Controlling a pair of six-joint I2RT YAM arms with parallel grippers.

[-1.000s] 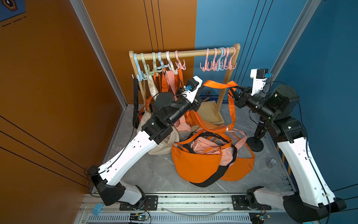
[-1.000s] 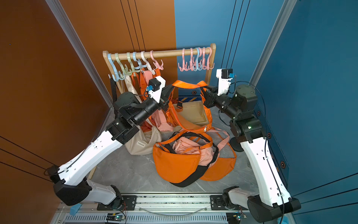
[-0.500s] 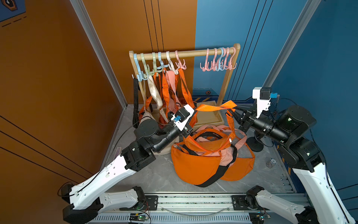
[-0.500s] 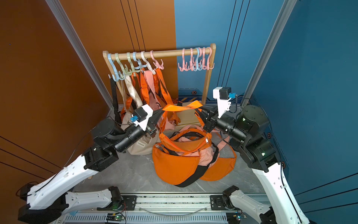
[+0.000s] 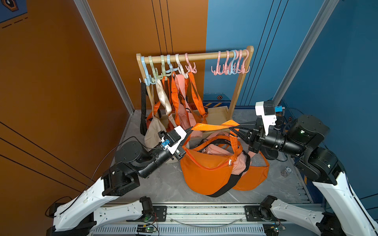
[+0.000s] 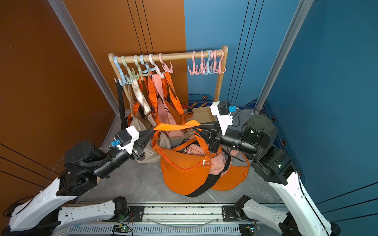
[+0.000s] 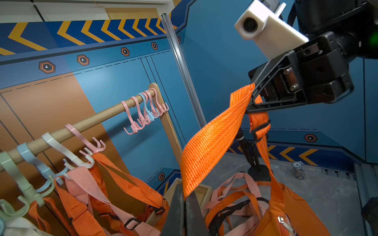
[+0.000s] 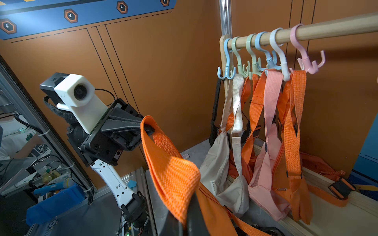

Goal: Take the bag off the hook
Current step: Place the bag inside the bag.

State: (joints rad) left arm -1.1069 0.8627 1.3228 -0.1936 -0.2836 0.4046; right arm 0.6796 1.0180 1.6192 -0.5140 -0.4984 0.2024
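Observation:
An orange bag (image 5: pixel 206 169) (image 6: pixel 184 173) rests on a pile of bags on the floor, off the hooks. Its orange strap (image 5: pixel 212 126) (image 6: pixel 173 127) is stretched level between my two grippers. My left gripper (image 5: pixel 190 130) (image 6: pixel 152 130) is shut on the strap's left end. My right gripper (image 5: pixel 232 129) (image 6: pixel 194 128) is shut on its right end. In the left wrist view the left gripper (image 7: pixel 185 199) pinches the strap (image 7: pixel 210 139). The right wrist view shows the right gripper (image 8: pixel 186 222) closed over the strap (image 8: pixel 169 167).
A wooden rail (image 5: pixel 194 56) at the back carries coloured hooks. Several beige, orange and pink bags (image 5: pixel 184 106) hang at its left end. Empty pink and blue hooks (image 5: pixel 231 65) cluster at its right end. A pink bag (image 5: pixel 241 163) and another orange bag (image 5: pixel 253 175) lie underneath. Walls stand close on both sides.
Both arms came down and forward from the rail with the strap held between them. The orange bag's body dropped onto the pile on the floor.

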